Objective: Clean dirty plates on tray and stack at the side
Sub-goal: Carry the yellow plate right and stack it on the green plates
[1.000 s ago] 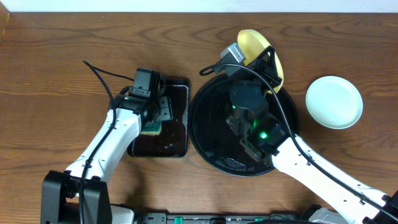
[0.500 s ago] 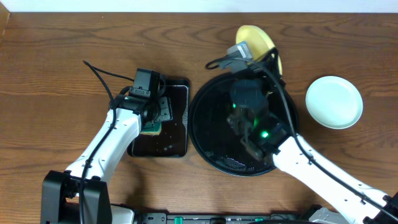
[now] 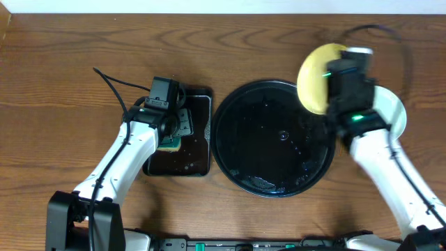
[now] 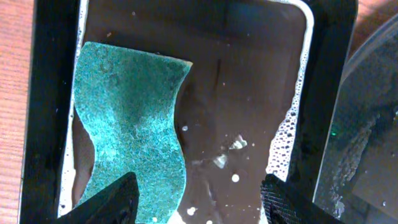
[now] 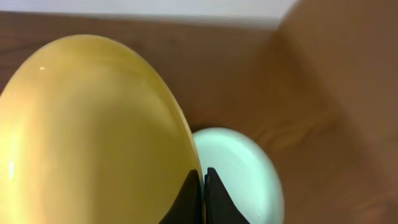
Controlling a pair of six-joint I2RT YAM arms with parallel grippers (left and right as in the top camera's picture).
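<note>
Brown wood table (image 3: 56,63) carries a small tray (image 3: 197,150) just beside the round tray (image 3: 265,150), on its left. The left gripper (image 4: 196,198) hangs over the small tray with its jaws spread wide and nothing between them. From overhead, its arm covers most of the sponge (image 4: 127,124).

The left wrist view shows what that arm hides. The green sponge lies in dark water against the tray's left wall, with white suds (image 4: 292,124) along the right wall. Whether the left fingertip touches the sponge cannot be told.

The round tray is glossy black and wet with droplets. The right gripper (image 5: 200,190) has its jaws pressed onto the rim of the yellow plate (image 3: 313,77). The plate is held lifted and tilted on edge over the round tray's upper-right rim.

Overhead, the right arm blocks much of the mint plate (image 5: 242,174). The right wrist view shows it lying flat on the table, past the yellow plate's edge. The yellow plate looks pale, smooth, glossy and clean. The mint plate looks plain too.
</note>
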